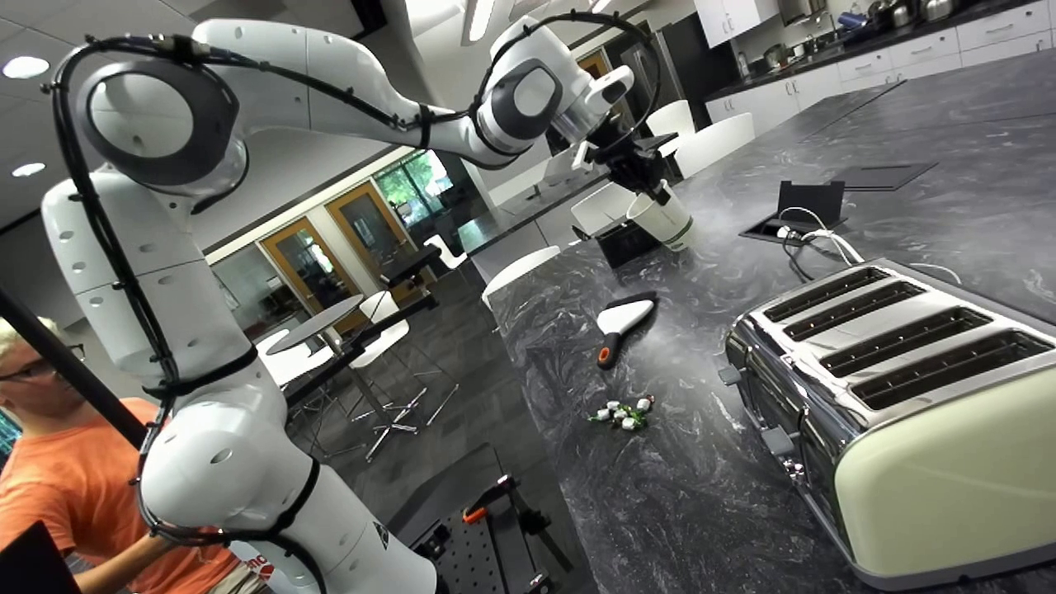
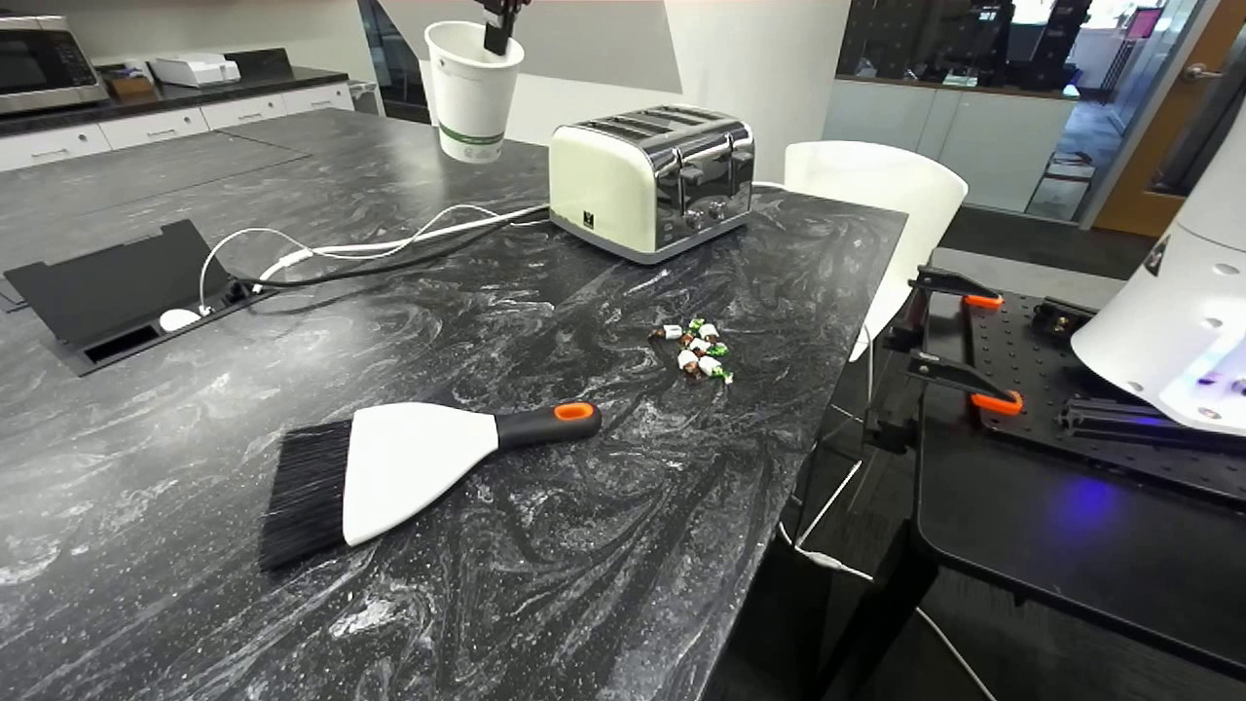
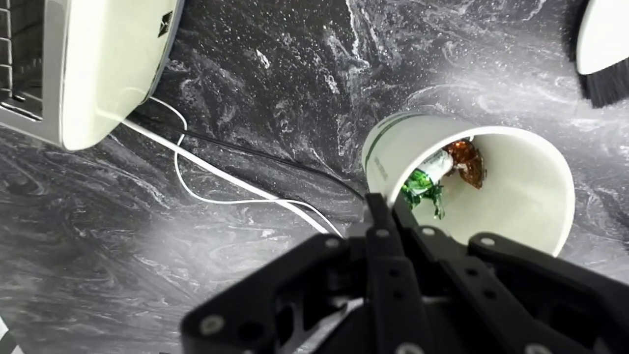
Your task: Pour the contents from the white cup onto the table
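Observation:
The white cup [image 1: 662,221] has a green band and hangs slightly tilted above the table in both exterior views [image 2: 474,97]. My gripper [image 3: 391,199] is shut on its rim, one finger inside the cup and one outside. In the wrist view the open mouth of the cup [image 3: 521,196] shows wrapped contents [image 3: 435,167] inside, white with green and brown shiny ends; part is hidden by the wall. A loose cluster of similar wrapped pieces [image 2: 699,349] lies on the dark grey veined table [image 2: 545,604], also seen in an exterior view [image 1: 624,415].
A cream and chrome toaster [image 1: 924,478] stands on the table, also in an exterior view [image 2: 608,185]. A white brush with black bristles [image 2: 419,467] lies near the cluster. An open outlet box [image 2: 127,292] with white and black cables is nearby. A person [image 1: 74,462] sits behind the arm.

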Tool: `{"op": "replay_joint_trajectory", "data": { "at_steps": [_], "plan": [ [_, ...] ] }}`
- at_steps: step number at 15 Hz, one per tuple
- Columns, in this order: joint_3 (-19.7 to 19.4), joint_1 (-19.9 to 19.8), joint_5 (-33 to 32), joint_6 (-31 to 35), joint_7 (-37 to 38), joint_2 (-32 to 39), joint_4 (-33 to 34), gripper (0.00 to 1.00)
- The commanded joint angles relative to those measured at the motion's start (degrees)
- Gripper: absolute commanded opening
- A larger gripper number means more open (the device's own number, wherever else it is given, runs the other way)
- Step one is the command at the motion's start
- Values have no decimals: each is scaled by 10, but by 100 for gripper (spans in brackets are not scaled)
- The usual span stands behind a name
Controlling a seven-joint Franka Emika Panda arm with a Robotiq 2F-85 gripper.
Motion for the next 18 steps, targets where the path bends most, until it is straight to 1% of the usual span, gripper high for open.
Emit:
{"op": "replay_joint_trajectory", "data": {
  "at_steps": [1,4,5,7,8,9,11,12,13,15,17,18],
  "plan": [
    [13,-14,-4,-2,2,2,2,4],
    [13,-14,-4,-1,2,16,7,4],
    [-1,1,-60,6,29,25,9,1],
    [-13,19,-164,32,52,15,-17,1],
    [-17,28,-216,47,77,1,-40,1],
    [-32,47,-269,63,108,-11,-61,1],
    [-87,106,-373,84,177,-28,-84,1],
    [-109,132,-425,85,216,-36,-92,1],
    [-141,168,-476,76,251,-44,-98,1],
    [-169,213,-579,47,333,-57,-109,1],
    [-158,225,-679,10,427,-70,-138,1],
    [-71,157,-716,-31,464,-70,-144,1]
  ]
}}
